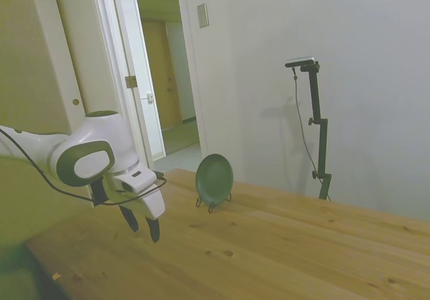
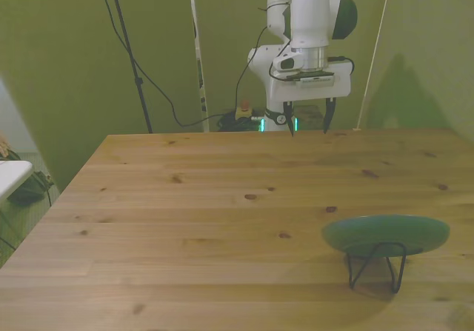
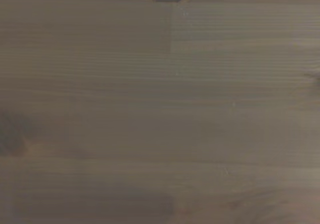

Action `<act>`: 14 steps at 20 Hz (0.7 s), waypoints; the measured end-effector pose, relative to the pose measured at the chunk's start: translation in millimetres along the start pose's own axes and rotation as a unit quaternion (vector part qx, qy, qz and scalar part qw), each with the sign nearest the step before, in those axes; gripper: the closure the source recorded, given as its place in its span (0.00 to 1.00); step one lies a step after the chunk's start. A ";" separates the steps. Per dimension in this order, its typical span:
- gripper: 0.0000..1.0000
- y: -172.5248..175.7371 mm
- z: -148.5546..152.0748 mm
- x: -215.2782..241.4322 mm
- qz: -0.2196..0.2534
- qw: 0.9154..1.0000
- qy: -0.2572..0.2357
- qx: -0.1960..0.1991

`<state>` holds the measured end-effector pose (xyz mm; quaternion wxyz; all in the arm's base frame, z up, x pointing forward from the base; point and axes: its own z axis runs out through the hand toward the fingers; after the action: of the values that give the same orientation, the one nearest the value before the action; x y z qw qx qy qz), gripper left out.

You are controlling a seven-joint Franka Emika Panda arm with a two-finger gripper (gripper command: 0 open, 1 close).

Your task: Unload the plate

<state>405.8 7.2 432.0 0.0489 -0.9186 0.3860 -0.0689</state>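
Front view, as we log it: arm (image 2: 309,20) upright, jaws pointing down, open and empty, above surface (image 2: 222,220); plate (image 2: 385,234) on stand (image 2: 376,266), well apart.

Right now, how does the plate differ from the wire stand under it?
The plate is a solid green-grey disc; the stand is thin black wire, open and see-through. The plate is propped upright on edge, off the table; the stand rests its feet on the wood. The plate is much wider than the stand. Both sit far from the open end effector.
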 end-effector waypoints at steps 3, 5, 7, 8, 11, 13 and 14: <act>0.00 5.8 1.0 8.1 0.006 1.000 -0.005 -0.008; 0.00 10.9 -7.5 22.8 0.005 1.000 0.015 -0.016; 0.00 14.7 -18.8 39.3 0.011 0.999 0.032 -0.016; 0.00 14.9 -24.5 47.4 0.014 0.999 0.038 -0.015; 0.00 10.2 -40.4 73.8 0.016 0.998 0.060 -0.013; 0.00 1.9 -47.8 95.0 0.017 0.997 0.069 -0.008; 0.00 -4.0 -50.0 107.3 0.016 0.997 0.072 -0.005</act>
<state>474.7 -68.7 491.4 0.0173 -0.9051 0.4038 -0.1324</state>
